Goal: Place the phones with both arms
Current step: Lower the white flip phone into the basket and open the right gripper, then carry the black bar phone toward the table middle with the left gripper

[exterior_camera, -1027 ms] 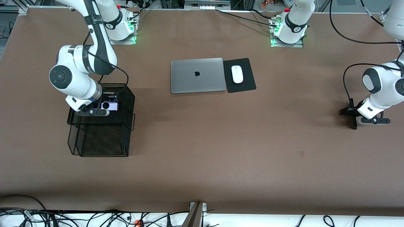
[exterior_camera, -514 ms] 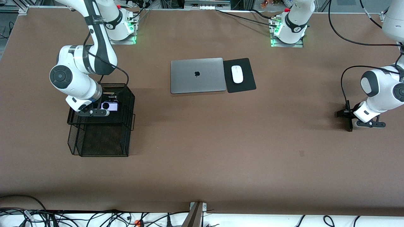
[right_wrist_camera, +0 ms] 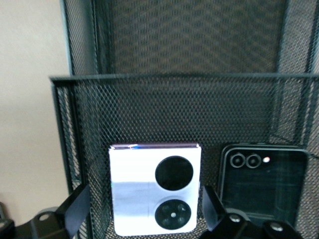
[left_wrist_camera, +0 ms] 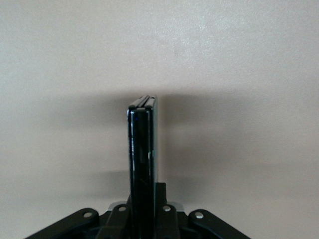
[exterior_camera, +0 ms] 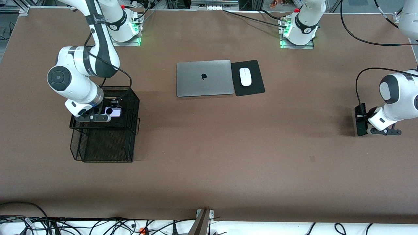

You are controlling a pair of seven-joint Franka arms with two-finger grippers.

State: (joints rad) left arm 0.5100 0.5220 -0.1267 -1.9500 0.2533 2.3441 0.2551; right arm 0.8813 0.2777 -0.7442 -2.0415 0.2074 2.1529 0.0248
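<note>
A lilac-white phone [right_wrist_camera: 154,195] with two black circles lies in the upper tray of a black mesh rack [exterior_camera: 130,98], beside a squarish black flip phone [right_wrist_camera: 261,184]. My right gripper [right_wrist_camera: 144,204] hangs over the lilac phone [exterior_camera: 115,112], open, one finger on each side of it and neither touching. In the front view this gripper [exterior_camera: 111,105] is over the rack's upper tray. My left gripper [left_wrist_camera: 144,199] is shut on a longer black slab phone [left_wrist_camera: 143,144] and holds it edge-on over the table. The slab [exterior_camera: 360,122] and left gripper [exterior_camera: 367,118] are at the left arm's end.
A closed silver laptop [exterior_camera: 204,78] and a white mouse [exterior_camera: 245,76] on a black pad [exterior_camera: 253,88] lie mid-table toward the arms' bases. The mesh rack's lower tray [exterior_camera: 104,147] juts toward the front camera. Its mesh walls [right_wrist_camera: 174,104] rise around the two phones.
The right gripper has opened and let go of the lilac phone in the upper tray. The left hand has turned and shifted, bringing the black slab round in its grip.
</note>
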